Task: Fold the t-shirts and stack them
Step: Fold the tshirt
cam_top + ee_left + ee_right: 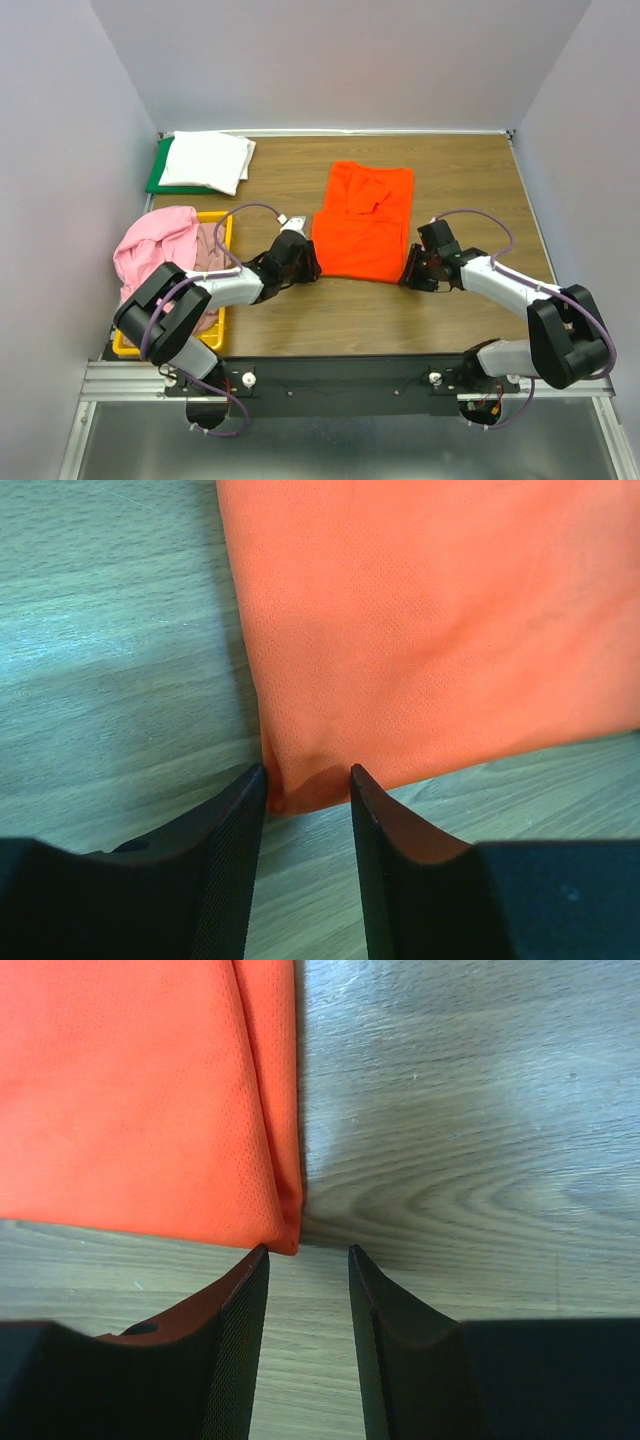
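The bright orange t-shirt point(365, 222) lies partly folded in the middle of the table. My left gripper point(312, 262) sits low at its near-left corner. In the left wrist view the jaws point(308, 772) stand open, with that corner of the orange shirt point(420, 630) lying flat between the fingertips. My right gripper point(408, 272) is at the near-right corner, also open point(308, 1252). That corner of the shirt point(150, 1100) ends between the fingertips, at the mouth of the gap. A folded white t-shirt point(205, 160) rests at the back left. A light pink t-shirt point(155, 248) and a mauve-pink one point(205, 252) are heaped at the left.
The white shirt lies on a folded green shirt point(158, 178). The pink shirts spill over a yellow plastic bin point(222, 228) at the left edge. Grey walls close in the table at the back and on both sides. Bare wood point(480, 190) shows to the right of the orange shirt.
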{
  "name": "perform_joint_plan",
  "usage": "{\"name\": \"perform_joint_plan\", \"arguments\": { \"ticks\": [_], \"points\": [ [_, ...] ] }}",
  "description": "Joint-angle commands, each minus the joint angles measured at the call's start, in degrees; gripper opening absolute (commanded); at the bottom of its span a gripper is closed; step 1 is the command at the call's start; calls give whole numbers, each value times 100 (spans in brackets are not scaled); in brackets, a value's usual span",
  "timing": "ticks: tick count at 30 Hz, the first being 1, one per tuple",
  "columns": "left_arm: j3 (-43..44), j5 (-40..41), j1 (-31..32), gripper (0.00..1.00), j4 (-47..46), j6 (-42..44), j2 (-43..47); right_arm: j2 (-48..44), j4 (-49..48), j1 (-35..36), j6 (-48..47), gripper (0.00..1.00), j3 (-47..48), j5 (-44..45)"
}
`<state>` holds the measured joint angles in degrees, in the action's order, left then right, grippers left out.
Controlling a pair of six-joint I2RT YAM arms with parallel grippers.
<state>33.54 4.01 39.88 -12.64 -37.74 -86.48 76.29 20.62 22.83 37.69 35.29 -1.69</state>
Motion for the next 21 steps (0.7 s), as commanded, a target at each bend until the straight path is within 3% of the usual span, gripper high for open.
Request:
{"name": "perform_joint_plan", "arguments": {
  "ticks": [1,9,12,17,21],
  "points": [
    [-172,-128,29,45,-107,-50,-1,96,-172,20,54,44,-127,-191],
    [-401,-348,29,38,-300,-146,17,237,-418,37,28,38,-206,-270],
    [-515,-531,29,32,-475,-199,-1,290,-506,37,10,26,-207,-209],
    [-664,-656,73,10,-660,-278,8,264,-498,37,28,3,-206,-138],
    [-822,-647,204,1,-669,-445,131,123,-419,37,63,0,-329,-270]
  ]
}}
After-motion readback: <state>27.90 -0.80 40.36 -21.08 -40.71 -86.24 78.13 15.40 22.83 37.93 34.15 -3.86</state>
